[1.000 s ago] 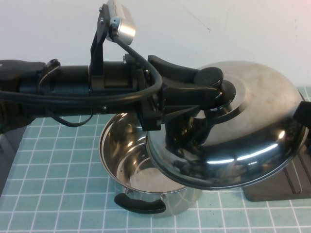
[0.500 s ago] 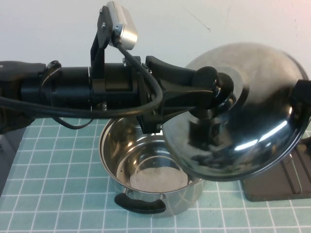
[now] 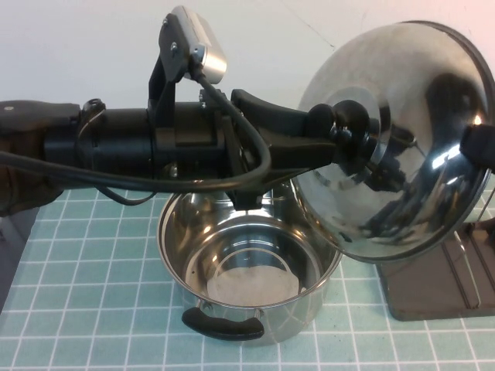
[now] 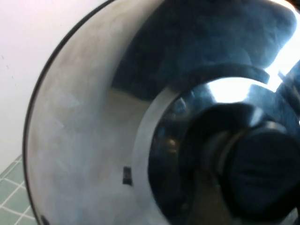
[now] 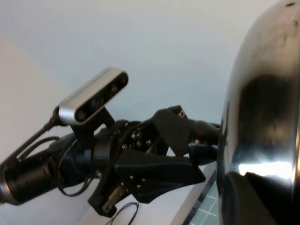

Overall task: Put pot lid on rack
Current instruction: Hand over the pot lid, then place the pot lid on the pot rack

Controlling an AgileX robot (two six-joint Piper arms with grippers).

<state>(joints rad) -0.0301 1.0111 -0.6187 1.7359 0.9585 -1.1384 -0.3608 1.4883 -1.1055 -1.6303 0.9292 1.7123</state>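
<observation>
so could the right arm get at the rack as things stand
Probably not cleanly: the pot lid, held tilted by the left gripper, hangs over the rack. The right gripper sits at the lid's right edge.

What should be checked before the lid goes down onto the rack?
1. Left claw shut on the pot lid knob: ok.
2. Lid tipped near upright for the dividers: ok.
3. Lid clear of the pot: ok.
4. Lid over the rack: ok, above its near part.
5. Wire slot lined up with lid rim: cannot tell, lid hides most dividers.
6. Right claw at the lid's right edge, clear of the path: cannot tell.
</observation>
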